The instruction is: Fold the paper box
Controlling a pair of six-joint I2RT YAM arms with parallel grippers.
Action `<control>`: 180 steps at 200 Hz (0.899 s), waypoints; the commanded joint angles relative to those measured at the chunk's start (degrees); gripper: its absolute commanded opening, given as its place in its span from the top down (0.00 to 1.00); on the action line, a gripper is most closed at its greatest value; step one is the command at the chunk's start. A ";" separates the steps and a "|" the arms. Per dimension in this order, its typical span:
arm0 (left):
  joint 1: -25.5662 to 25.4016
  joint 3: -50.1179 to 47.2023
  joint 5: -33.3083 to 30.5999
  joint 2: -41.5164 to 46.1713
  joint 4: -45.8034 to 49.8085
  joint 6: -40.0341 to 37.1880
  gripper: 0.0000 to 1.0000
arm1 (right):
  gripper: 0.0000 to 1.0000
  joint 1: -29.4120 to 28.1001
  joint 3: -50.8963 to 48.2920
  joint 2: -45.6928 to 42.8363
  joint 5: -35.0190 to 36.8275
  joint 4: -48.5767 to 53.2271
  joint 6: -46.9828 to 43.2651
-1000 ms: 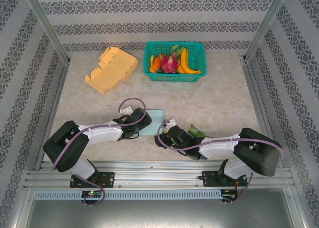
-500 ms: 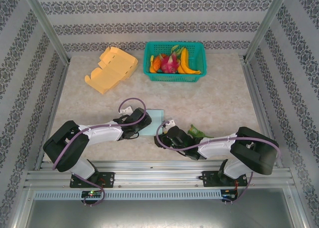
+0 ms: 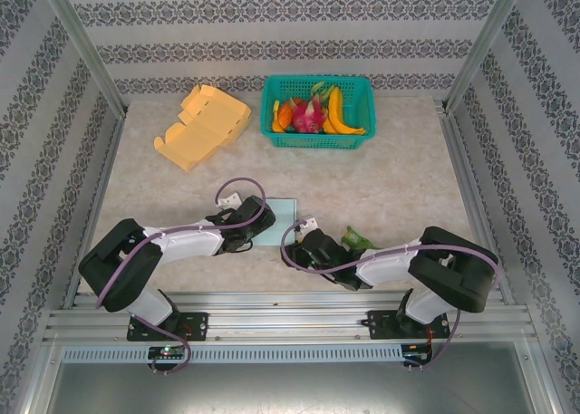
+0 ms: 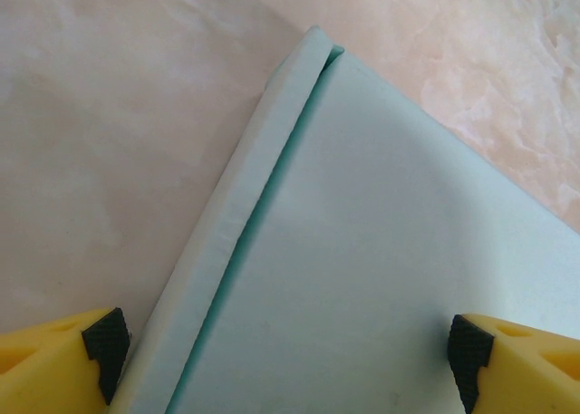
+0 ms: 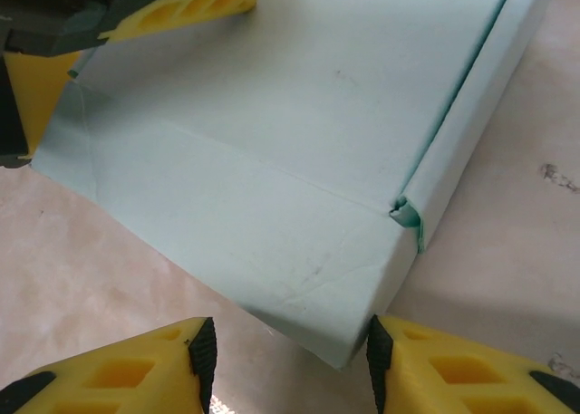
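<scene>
The pale teal paper box [image 3: 283, 216] lies closed and flat on the table between my two arms. My left gripper [image 3: 259, 229] is at its left edge. In the left wrist view the left gripper [image 4: 287, 355] stands wide open above the box lid [image 4: 381, 251], one pad [image 4: 106, 346] over the folded side wall, the other pad [image 4: 469, 358] over the lid. My right gripper [image 5: 290, 352] is open and low at the box's near corner [image 5: 349, 355]. Its right fingertip [image 5: 379, 355] is almost against that corner, which reaches in between its fingers. A small tab [image 5: 405, 216] pokes out of the side seam.
An unfolded orange-yellow cardboard box [image 3: 204, 124] lies at the back left. A teal basket [image 3: 359, 135] of fruit stands at the back centre. A small green item [image 3: 359, 240] lies beside the right arm. Metal frame posts and rails border the table.
The right arm's elbow has shifted slightly left. The box and the left arm have not visibly moved.
</scene>
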State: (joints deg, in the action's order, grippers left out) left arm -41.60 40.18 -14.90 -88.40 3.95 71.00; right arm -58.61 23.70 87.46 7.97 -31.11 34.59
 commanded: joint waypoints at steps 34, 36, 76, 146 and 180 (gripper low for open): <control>0.10 -2.57 0.33 -2.72 5.01 0.54 0.08 | 0.53 -0.10 0.30 4.04 2.51 -5.46 -3.73; 0.09 -2.57 0.35 -2.69 4.95 0.54 0.08 | 0.53 -0.06 0.34 4.26 2.69 -5.67 -3.80; 0.12 -2.55 0.65 -3.34 4.79 0.21 0.08 | 0.54 0.33 -0.28 8.81 4.78 -11.26 -4.50; 0.11 -2.26 -1.06 -3.45 5.78 0.25 0.08 | 0.51 0.81 -1.46 4.27 2.74 -9.84 -3.48; 0.12 -1.96 -1.85 -3.78 6.16 0.33 0.08 | 0.47 1.52 -2.35 0.49 1.21 -7.32 -2.18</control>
State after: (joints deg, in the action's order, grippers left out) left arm -41.54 40.07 -16.82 -89.08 2.90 71.05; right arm -57.87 22.13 90.96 10.87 -39.64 31.35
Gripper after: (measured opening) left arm 0.916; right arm 0.522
